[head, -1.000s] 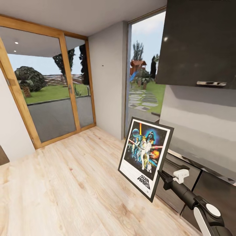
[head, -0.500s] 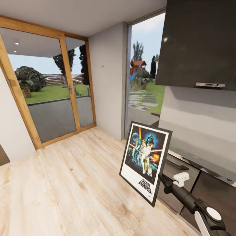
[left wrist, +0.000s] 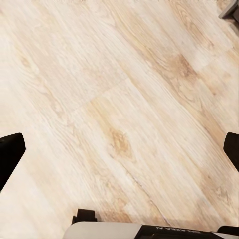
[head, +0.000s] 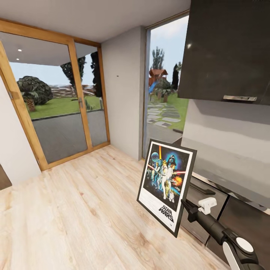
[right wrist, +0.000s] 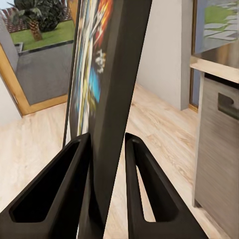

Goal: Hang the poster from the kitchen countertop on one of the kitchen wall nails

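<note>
Poster position has barely changed from half a second ago; a second ago it sat slightly higher and more tilted. This black-framed, white-bordered Star Wars film poster [head: 167, 186] hangs in the air above the pale wooden plank floor [head: 75, 210], beside the dark cabinet fronts [head: 210, 210]. Right hand [right wrist: 107, 149] pinches its frame edge between both fingers. Left hand [left wrist: 119, 149] is spread wide over the floor. A tiny dark wall nail [head: 117, 75] marks the grey wall.

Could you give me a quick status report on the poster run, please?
Right gripper shut on poster, held upright above the floor. Left gripper open, over floorboards. Wall nail ahead, path open.
</note>
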Controlling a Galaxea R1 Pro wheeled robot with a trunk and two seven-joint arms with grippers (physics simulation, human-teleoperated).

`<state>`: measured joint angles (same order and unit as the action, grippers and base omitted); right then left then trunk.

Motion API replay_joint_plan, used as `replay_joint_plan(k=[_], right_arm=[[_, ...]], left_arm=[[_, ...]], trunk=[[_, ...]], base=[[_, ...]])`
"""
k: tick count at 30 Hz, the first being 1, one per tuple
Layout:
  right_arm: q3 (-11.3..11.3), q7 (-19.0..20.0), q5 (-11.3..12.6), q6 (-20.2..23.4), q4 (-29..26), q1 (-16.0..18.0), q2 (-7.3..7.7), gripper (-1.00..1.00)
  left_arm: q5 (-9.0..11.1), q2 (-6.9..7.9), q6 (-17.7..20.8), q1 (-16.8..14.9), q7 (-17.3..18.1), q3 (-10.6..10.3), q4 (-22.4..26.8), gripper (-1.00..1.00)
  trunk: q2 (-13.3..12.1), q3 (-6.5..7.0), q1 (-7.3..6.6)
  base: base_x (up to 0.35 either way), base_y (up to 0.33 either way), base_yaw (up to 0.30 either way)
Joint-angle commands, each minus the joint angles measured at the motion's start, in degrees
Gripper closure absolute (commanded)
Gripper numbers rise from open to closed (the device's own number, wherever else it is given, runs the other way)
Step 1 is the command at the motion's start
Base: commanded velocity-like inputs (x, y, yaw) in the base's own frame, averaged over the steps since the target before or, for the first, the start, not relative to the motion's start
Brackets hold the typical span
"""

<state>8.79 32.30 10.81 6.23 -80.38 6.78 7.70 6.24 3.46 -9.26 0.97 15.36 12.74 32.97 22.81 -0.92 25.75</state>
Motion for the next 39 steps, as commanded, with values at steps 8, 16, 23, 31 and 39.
replay_joint_plan(k=[8,16,23,31,39], right_arm=[[0.1,0.4,0.7,0.6,0.0,0.0,-0.02,1.00],[0.1,0.4,0.7,0.6,0.0,0.0,-0.01,1.00],[0.1,0.4,0.7,0.6,0.0,0.0,0.02,1.00],[0.1,0.4,0.7,0.6,-0.1,0.0,0.03,1.00],[0.1,0.4,0.7,0.6,-0.1,0.0,0.03,1.00]], left_arm=[[0.6,0.13,0.0,0.0,0.5,0.2,0.1,-1.00],[0.6,0.15,0.1,0.0,0.5,0.2,0.1,-1.00],[0.6,0.15,0.0,0.0,0.5,0.2,0.1,-1.00],[0.5,0.15,0.1,0.0,0.4,0.2,0.1,-1.00],[0.6,0.15,0.1,0.0,0.3,0.2,0.0,-1.00]], trunk=[[0.1,-0.10,0.03],[0.1,-0.10,0.03],[0.1,-0.10,0.03],[0.1,-0.20,0.03],[0.1,-0.54,0.03]], base=[[0.000,0.000,0.000],[0.000,0.000,0.000],[0.000,0.000,0.000],[0.002,0.001,0.066],[0.145,0.122,0.221]])
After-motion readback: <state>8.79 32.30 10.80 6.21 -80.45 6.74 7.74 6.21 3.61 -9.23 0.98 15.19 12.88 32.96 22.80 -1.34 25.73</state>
